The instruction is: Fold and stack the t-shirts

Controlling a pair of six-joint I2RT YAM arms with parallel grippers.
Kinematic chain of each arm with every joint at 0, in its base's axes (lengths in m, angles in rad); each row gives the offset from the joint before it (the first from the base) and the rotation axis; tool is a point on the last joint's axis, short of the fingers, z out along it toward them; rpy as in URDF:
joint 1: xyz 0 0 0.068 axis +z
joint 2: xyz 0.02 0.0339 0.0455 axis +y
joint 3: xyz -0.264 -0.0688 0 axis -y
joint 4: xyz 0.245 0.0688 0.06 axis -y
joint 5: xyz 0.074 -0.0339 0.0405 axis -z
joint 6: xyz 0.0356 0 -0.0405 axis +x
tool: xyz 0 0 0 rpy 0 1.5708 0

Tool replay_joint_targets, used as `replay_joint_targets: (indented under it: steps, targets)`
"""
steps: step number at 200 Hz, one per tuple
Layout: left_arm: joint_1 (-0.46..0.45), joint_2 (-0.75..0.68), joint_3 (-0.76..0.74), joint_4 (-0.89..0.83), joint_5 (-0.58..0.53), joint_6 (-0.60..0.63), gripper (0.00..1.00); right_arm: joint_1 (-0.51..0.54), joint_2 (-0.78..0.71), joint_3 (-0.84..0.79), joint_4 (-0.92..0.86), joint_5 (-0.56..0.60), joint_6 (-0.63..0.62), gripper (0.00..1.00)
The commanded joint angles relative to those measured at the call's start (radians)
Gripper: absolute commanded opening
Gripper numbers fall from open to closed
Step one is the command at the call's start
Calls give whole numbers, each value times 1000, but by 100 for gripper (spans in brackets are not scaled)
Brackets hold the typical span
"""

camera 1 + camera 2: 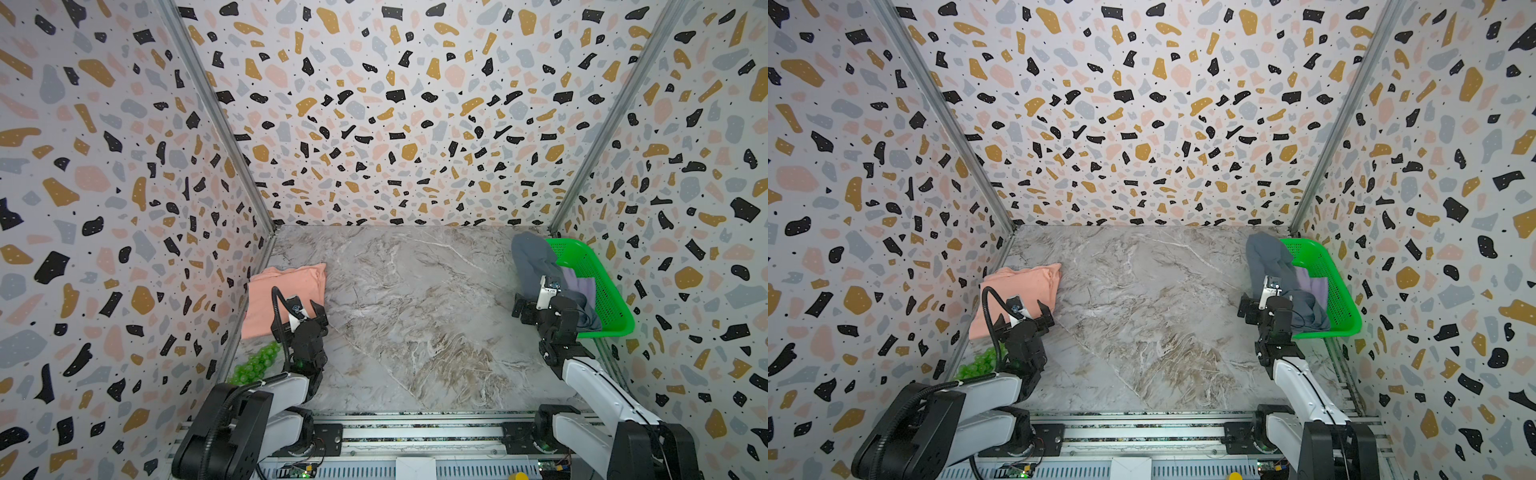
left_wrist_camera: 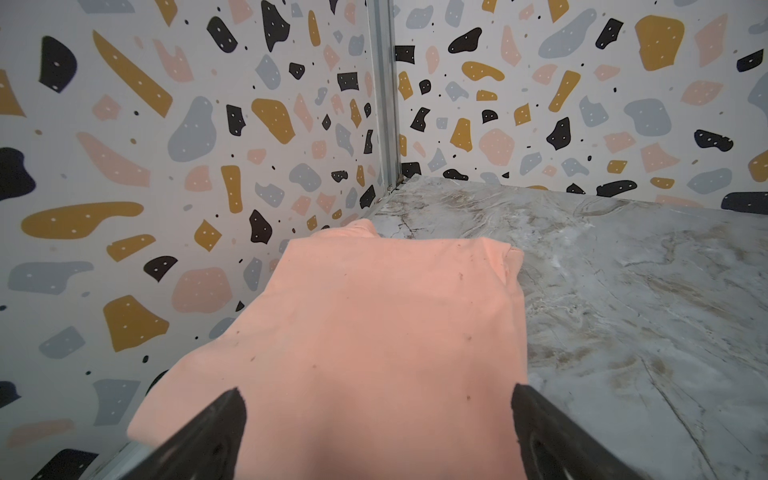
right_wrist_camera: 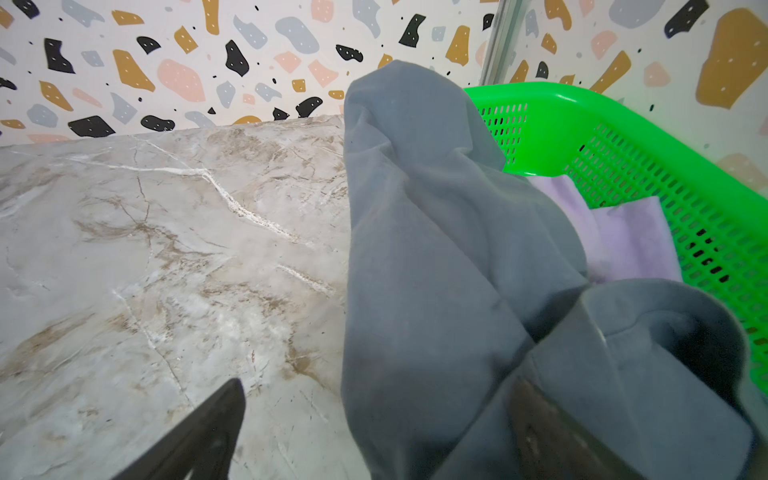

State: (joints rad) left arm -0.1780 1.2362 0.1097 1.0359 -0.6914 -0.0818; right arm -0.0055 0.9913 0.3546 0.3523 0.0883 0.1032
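Observation:
A folded peach-orange t-shirt [image 1: 286,291] [image 1: 1021,291] [image 2: 374,324] lies flat against the left wall, plain side up. My left gripper [image 1: 297,311] [image 2: 376,399] hovers open over its near edge, with the fingers spread less wide than the shirt. A crumpled slate blue-grey t-shirt [image 1: 532,262] [image 1: 1266,257] [image 3: 436,208] hangs out of the basket onto the table. My right gripper [image 1: 542,299] [image 3: 378,386] is open astride its near part, with cloth between the fingers. A pale lavender t-shirt [image 1: 582,286] [image 3: 623,237] lies in the basket, partly covered by the blue-grey one.
The bright green perforated basket [image 1: 602,291] [image 1: 1337,291] [image 3: 623,137] stands against the right wall at the back. A cluster of small green balls [image 1: 259,363] [image 1: 980,363] lies by the left wall, nearer than the peach shirt. Marble tabletop [image 1: 415,311] spans the middle.

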Motion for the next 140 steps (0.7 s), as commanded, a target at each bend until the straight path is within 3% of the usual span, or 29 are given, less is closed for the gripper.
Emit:
replay_joint_targets:
  steps: [1,31,64,103,140]
  targets:
    - [38,89,21,195,13,13,100,0,-16,-20,73,-17,-33,99]
    - [47,204,59,228,72,34,100,-1,6,-32,136,8,-44,99]
    - [69,198,59,213,98,15,100,-5,97,-48,298,4,-26,99]
    - [71,197,63,199,99,13,99,-5,245,-138,658,-1,-8,99]
    - [71,193,62,200,89,13,100,0,383,-192,871,-12,-1,99]
